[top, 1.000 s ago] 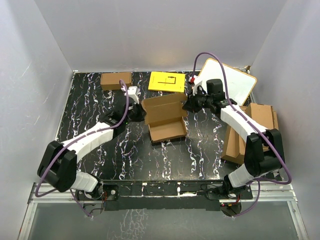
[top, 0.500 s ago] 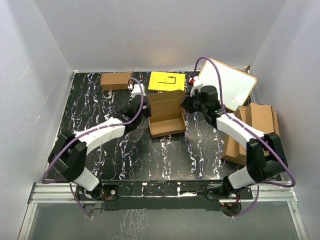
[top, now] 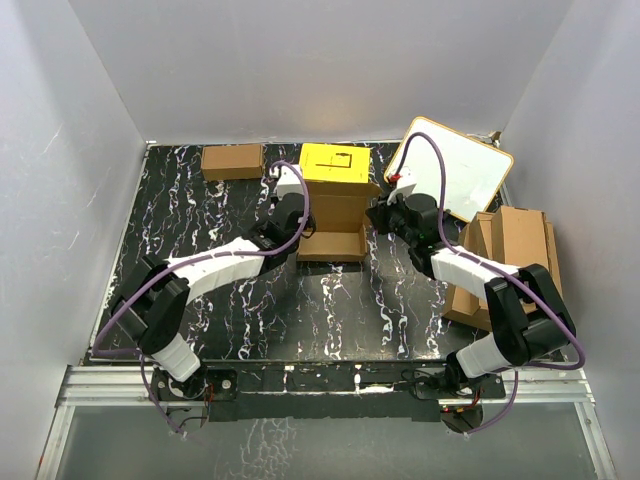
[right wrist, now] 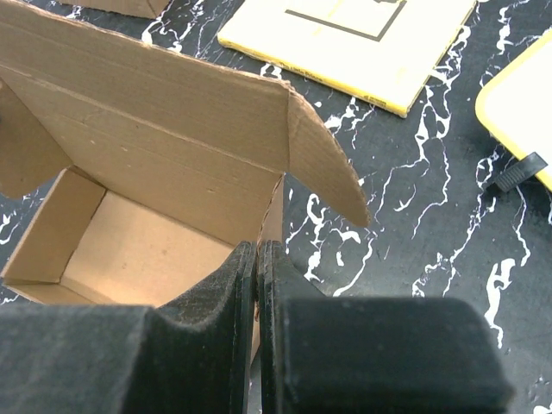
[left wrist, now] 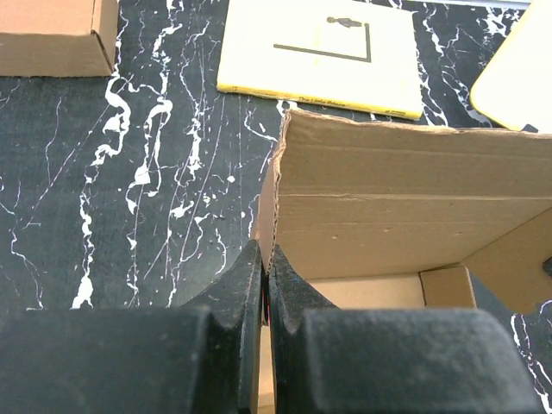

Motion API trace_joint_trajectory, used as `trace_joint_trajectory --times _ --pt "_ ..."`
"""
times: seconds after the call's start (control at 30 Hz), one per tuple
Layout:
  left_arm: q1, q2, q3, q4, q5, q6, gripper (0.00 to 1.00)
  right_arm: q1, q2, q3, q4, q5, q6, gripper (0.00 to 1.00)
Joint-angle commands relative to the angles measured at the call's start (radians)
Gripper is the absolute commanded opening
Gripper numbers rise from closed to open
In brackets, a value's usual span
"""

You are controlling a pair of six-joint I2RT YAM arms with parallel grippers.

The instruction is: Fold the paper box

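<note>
Black marbled table (top: 300, 310) comes first in the overhead view, and both arms reach inward across it to the middle. There the paper box (top: 335, 243) sits as an open tray. Its big back flap stands upright and a side flap splays out on the right.

My left gripper (left wrist: 266, 254) has its fingers pressed together at the top of the box's left wall. The right gripper (right wrist: 256, 250) is pressed together the same way at the right wall. I cannot tell whether either has a sliver of card nipped between its fingers.

Just beyond the box lies the yellow sheet (top: 335, 163), close behind the flap.

My worry is that the card is thin. An uneven push from the two sides could skew or slide the tray, buckle a wall, or shove the upright flap back over the yellow sheet instead of down along its crease.
</note>
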State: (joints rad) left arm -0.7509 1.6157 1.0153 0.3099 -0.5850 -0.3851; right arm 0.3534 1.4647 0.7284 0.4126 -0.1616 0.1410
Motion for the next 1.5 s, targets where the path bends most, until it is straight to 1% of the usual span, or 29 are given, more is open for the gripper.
trace_joint_trajectory --times 0.0,0.17,0.47,0.67,0.93,1.23,1.47 --pt "-0.059 -0.009 -0.02 0.176 0.03 0.028 0.0 0.035 -0.048 -0.061 0.291 -0.061 0.055 0.08" --pt "-0.078 -0.004 -0.073 0.246 0.024 0.043 0.0 0.037 -0.045 -0.116 0.378 -0.054 0.065 0.08" --pt "-0.082 -0.029 -0.172 0.291 0.033 0.019 0.0 0.039 -0.044 -0.122 0.379 -0.024 0.113 0.08" --pt "-0.089 -0.038 -0.205 0.3 0.028 -0.008 0.0 0.044 -0.062 -0.142 0.347 -0.037 0.123 0.09" --pt "-0.128 -0.02 -0.189 0.289 -0.025 -0.017 0.0 0.059 -0.098 -0.164 0.278 -0.05 0.101 0.09" --pt "-0.152 -0.049 -0.254 0.301 -0.063 -0.036 0.0 0.062 -0.134 -0.17 0.188 -0.047 0.082 0.1" --pt "-0.166 -0.052 -0.272 0.318 -0.075 -0.037 0.0 0.066 -0.152 -0.173 0.124 -0.046 0.075 0.12"
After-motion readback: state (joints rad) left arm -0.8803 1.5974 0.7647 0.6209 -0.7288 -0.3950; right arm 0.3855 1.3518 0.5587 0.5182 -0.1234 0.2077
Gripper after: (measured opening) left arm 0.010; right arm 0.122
